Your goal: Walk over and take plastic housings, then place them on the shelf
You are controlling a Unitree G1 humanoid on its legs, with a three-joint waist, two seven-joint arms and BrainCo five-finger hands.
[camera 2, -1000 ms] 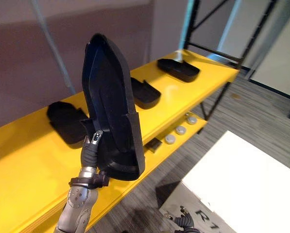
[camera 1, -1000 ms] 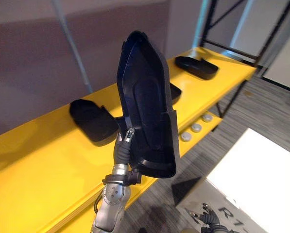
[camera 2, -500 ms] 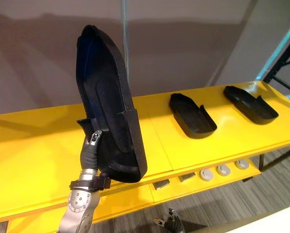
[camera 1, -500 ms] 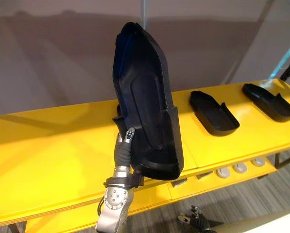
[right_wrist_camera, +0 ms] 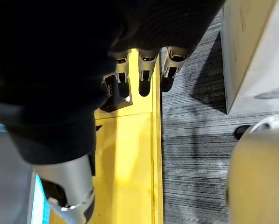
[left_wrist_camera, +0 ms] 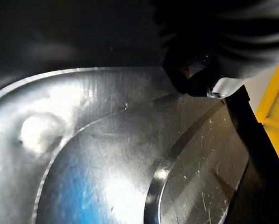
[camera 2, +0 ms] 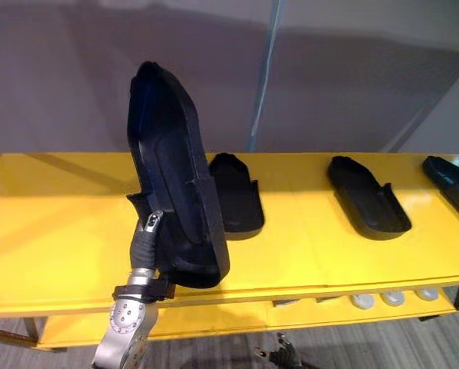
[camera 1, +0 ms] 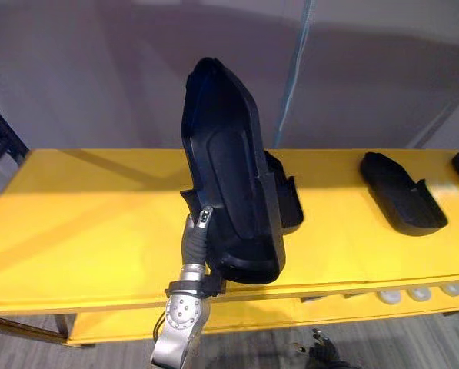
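The black plastic housing (camera 1: pixel 229 177) stands nearly upright, narrow end up and hollow side facing the robot. The left hand (camera 1: pixel 195 240) clasps its lower edge in front of the yellow shelf (camera 1: pixel 83 223), where other housings (camera 1: pixel 402 192) lie flat. The right hand (right_wrist_camera: pixel 147 63) hangs low with straight fingers.

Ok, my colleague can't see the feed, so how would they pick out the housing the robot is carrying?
Find the long yellow shelf across the scene. In front of it, the left hand grips a long black plastic housing by its lower end. It alone stands upright in the air; the other black housings lie flat on the shelf.
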